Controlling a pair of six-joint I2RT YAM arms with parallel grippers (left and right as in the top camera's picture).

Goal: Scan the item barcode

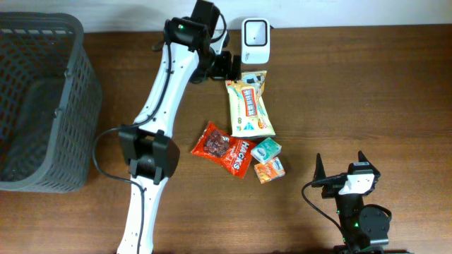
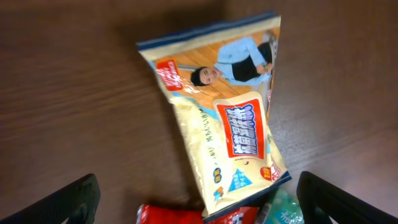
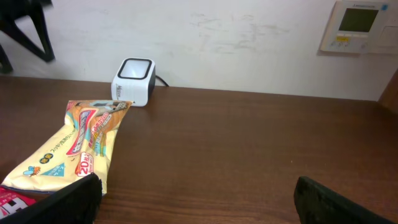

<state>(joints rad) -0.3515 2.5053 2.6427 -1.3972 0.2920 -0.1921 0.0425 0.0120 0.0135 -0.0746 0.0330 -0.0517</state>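
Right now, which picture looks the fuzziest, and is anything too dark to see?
Left wrist view: the yellow snack bag looks soft and slightly blurred, and the table darkens toward the corners. Right wrist view: the scanner is clear against a bright wall; the fingers at the bottom are black, featureless shapes. Overhead view: evenly lit, fairly sharp.

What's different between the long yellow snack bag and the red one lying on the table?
The yellow bag is pale with a photo printed on it; the red bag is bright red. The yellow bag is longer, its end by the white scanner; the red bag is shorter, lying askew farther off. Both lie flat on the table, unheld.
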